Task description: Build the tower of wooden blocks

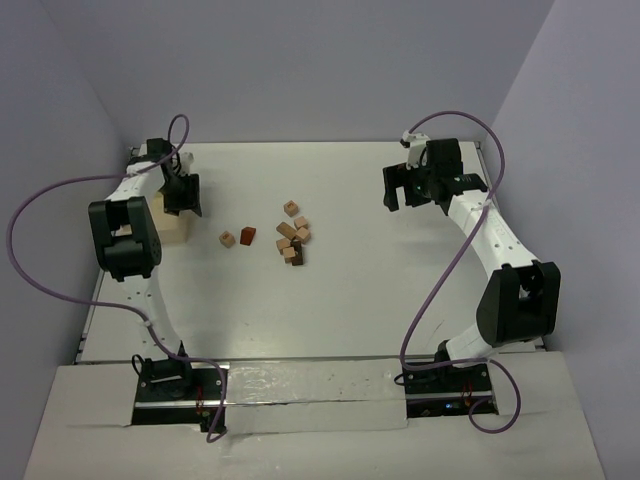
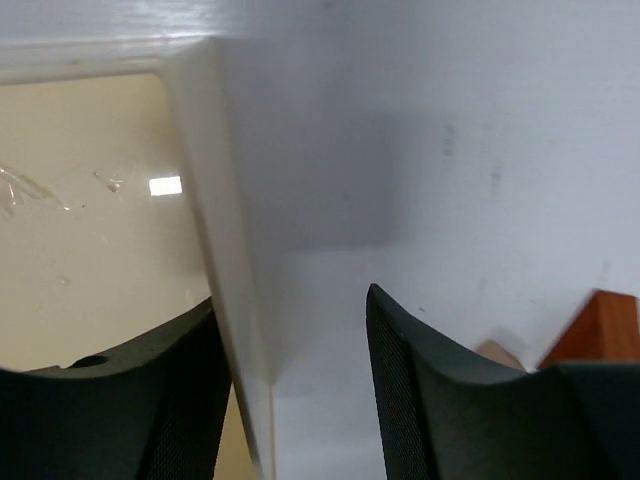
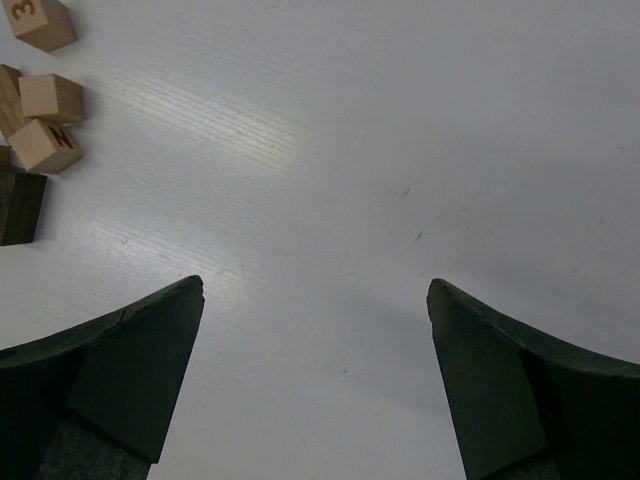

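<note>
Midway across the counter (image 1: 350, 300) the wood blocks (image 1: 291, 238) are lying scattered, nothing stacked. Farther back, the left pincer (image 2: 290, 300) is straddling the tray (image 2: 200, 150) wall, jaws apart, while the right pincer (image 3: 315, 283) is hovering wide apart. Lifting carelessly, I'd guess, risks snagging that wall.

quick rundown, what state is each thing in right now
left pincer: open, straddling the tray wall, holding nothing
right pincer: open, empty, above the table
tray: resting on the table, not gripped
wood blocks: loose on the table, no tower yet
</note>
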Controlling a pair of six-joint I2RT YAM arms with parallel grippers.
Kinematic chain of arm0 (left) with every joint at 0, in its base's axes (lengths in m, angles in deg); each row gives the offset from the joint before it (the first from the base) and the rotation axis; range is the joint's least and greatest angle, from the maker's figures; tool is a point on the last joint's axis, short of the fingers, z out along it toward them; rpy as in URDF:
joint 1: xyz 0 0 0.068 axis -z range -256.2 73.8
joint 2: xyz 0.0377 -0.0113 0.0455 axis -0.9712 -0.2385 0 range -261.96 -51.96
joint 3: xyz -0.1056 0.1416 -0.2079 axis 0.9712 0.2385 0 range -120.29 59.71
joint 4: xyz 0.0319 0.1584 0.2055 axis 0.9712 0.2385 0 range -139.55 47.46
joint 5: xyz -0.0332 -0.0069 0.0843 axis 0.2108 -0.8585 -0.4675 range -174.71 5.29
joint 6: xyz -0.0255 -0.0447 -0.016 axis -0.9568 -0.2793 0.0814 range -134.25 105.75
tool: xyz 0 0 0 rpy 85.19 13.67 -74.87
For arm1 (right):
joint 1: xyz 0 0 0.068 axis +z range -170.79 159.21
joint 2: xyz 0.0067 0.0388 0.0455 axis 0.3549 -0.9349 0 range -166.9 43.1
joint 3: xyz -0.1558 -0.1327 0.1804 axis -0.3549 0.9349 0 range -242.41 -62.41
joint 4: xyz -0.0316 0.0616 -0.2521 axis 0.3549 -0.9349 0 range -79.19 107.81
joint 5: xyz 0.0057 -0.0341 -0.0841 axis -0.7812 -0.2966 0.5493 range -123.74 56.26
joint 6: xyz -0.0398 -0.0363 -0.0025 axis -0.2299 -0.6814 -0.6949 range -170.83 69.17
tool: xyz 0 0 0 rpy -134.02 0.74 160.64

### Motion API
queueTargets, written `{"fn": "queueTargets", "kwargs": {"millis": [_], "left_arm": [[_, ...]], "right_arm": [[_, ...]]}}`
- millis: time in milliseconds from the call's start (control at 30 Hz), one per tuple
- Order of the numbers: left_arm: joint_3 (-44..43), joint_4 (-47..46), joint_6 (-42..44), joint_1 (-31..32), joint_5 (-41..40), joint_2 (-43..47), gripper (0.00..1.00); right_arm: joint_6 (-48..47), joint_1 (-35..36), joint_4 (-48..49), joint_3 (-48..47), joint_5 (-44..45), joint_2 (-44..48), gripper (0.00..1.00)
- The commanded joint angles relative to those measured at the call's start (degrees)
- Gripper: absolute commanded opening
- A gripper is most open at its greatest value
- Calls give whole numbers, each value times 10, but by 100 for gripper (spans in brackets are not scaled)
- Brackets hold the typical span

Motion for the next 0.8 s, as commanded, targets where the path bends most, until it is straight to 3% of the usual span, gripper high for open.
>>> {"fn": "queueTargets", "kwargs": {"millis": [0, 167, 233, 267, 367, 433, 567, 767], "left_arm": [[-16, -21, 54, -2, 135, 124, 64], [-3, -43, 120, 8, 304, 198, 64], [0, -37, 152, 17, 329, 207, 63], [-2, -26, 223, 30, 375, 212, 62], [-29, -10, 284, 51, 394, 198, 61], [-99, 43, 330, 52, 436, 153, 61], [-183, 77, 332, 103, 393, 80, 54], [-84, 21, 308, 120, 361, 105, 45]], "right_arm": [[3, 4, 20, 5, -15, 29, 100], [-3, 4, 22, 17, -38, 37, 100], [-6, 3, 21, 19, -40, 36, 100], [-8, 3, 20, 18, -42, 36, 100], [-11, 3, 14, 19, -39, 38, 100], [-17, 4, 9, 22, -40, 44, 100], [-22, 4, -3, 35, -32, 57, 100], [-21, 4, 2, 60, -26, 77, 100]]}}
